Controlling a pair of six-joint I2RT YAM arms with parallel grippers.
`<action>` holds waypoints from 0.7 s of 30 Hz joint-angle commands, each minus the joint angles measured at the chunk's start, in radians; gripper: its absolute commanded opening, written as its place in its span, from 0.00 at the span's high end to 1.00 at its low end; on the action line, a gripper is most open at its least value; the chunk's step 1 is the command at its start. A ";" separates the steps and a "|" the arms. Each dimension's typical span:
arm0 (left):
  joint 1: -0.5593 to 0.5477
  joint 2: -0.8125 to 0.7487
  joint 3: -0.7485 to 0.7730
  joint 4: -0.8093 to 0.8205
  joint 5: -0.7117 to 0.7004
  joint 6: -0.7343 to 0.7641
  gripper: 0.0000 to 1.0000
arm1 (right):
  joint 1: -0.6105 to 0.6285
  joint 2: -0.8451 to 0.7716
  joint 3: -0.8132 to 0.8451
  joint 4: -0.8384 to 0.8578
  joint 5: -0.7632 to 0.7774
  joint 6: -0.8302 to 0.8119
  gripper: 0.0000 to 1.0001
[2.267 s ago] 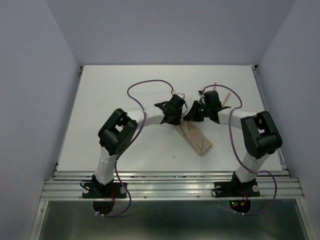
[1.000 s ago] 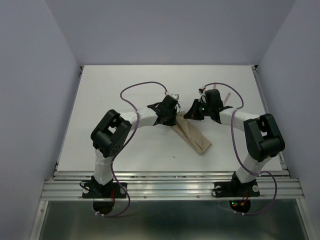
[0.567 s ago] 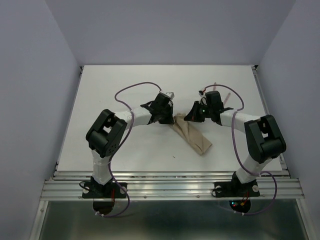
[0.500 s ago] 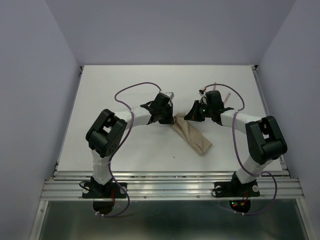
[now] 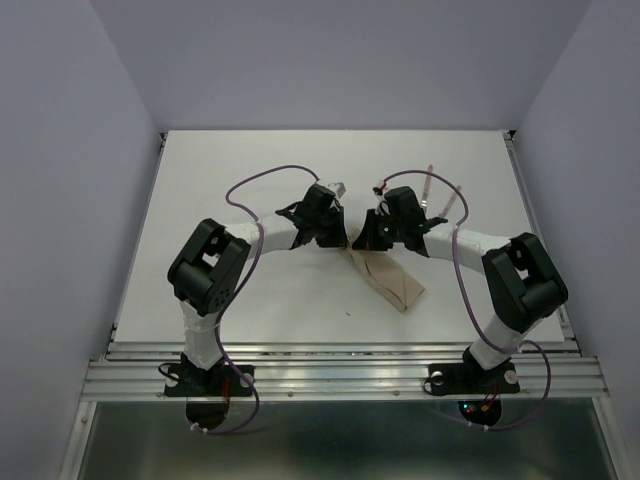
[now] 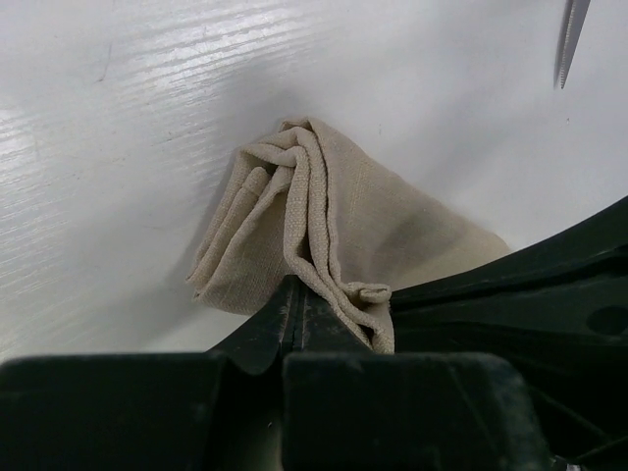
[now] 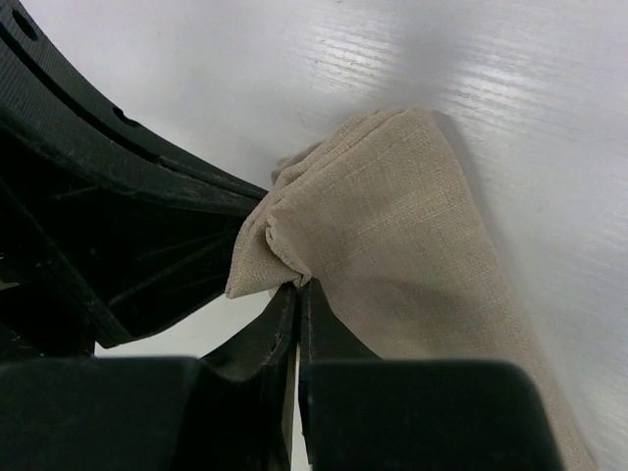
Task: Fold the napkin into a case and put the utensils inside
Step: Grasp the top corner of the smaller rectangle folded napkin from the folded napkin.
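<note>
Jaws of the left gripper (image 6: 294, 292) are pressing together with no gap showing between them, and they are pinching a bunched fold of the napkin (image 6: 329, 231) right at their tips. Ahead of those jaws the cloth is spreading out as a wrinkled tan wedge, and it is lying on the white table (image 6: 147, 118).

Jaws of the right gripper (image 7: 297, 290) are likewise standing closed, nipping a puckered corner of the same cloth at their tips. Ahead of them and to their right, the layered strip is running away across the table.

In the top view the two grippers are meeting almost tip to tip over the far end of the napkin (image 5: 388, 277). From the jaws the folded strip is trailing back toward the arm bases and lying flat.

The utensils (image 5: 430, 182) are lying on the table beyond the right jaws, apart from the cloth, with their pinkish-red handles showing past the arm. A serrated knife blade (image 6: 569, 34) is showing well ahead of the left jaws and to their right, clear of the napkin. The fork's metal end is not showing in any view.
</note>
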State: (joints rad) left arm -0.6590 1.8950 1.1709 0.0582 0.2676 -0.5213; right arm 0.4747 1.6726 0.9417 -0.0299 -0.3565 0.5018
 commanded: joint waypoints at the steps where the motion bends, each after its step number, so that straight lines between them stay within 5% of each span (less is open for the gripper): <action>1: 0.007 -0.063 -0.005 0.037 0.021 -0.002 1.00 | 0.021 0.015 0.048 -0.018 0.053 -0.019 0.99; 5: 0.009 -0.054 -0.005 0.037 0.021 -0.005 1.00 | 0.030 -0.005 0.045 -0.012 0.033 -0.023 0.99; 12: 0.009 -0.039 -0.008 0.045 0.025 -0.008 1.00 | 0.030 -0.042 0.045 -0.015 0.001 -0.055 0.72; 21: 0.010 -0.037 -0.016 0.048 0.028 -0.003 1.00 | 0.030 -0.065 0.055 0.008 -0.044 -0.068 0.68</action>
State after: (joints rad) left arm -0.6529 1.8950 1.1706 0.0647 0.2840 -0.5293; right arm 0.4980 1.6608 0.9546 -0.0486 -0.3717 0.4564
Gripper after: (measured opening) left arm 0.018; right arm 0.320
